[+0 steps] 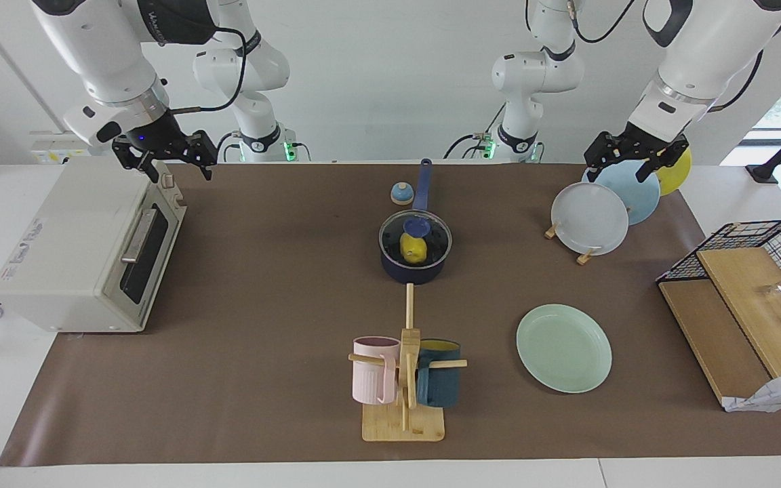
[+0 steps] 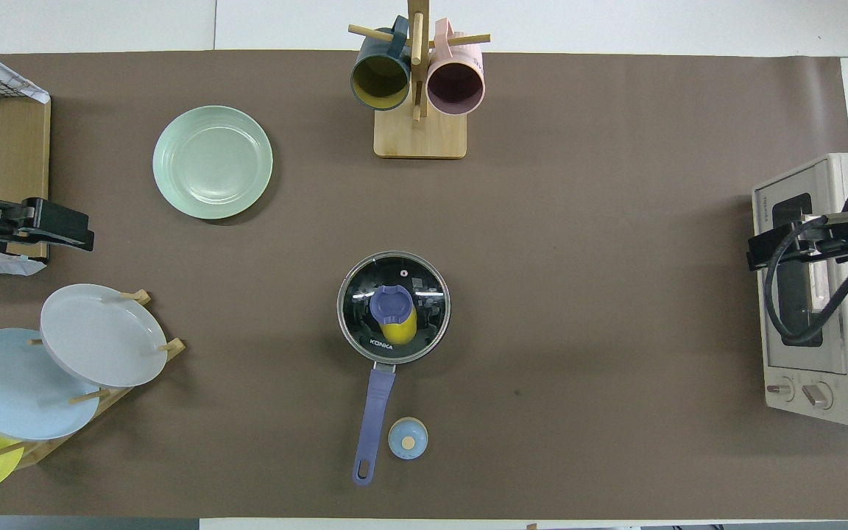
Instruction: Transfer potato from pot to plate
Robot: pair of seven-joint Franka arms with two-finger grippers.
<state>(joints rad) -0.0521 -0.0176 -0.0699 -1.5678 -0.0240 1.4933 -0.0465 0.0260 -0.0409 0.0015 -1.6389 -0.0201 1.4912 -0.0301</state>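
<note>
The dark navy pot (image 1: pixel 414 273) stands mid-table, its long blue handle (image 2: pixel 375 416) pointing toward the robots. A glass lid with a blue knob (image 1: pixel 415 226) covers it. The yellow potato (image 1: pixel 415 252) shows through the lid, also in the overhead view (image 2: pixel 400 333). The mint-green plate (image 1: pixel 564 348) lies flat, farther from the robots, toward the left arm's end; it also shows in the overhead view (image 2: pixel 212 162). My left gripper (image 1: pixel 624 163) is open and empty over the plate rack. My right gripper (image 1: pixel 165 163) is open and empty over the toaster oven.
A toaster oven (image 1: pixel 85 244) stands at the right arm's end. A rack (image 1: pixel 584 257) holds grey-white, light blue and yellow plates. A mug tree (image 1: pixel 405 379) holds a pink and a dark blue mug. A small blue bell (image 1: pixel 401 194) sits beside the pot handle. A wire basket (image 1: pixel 770 237) and boards stand at the left arm's end.
</note>
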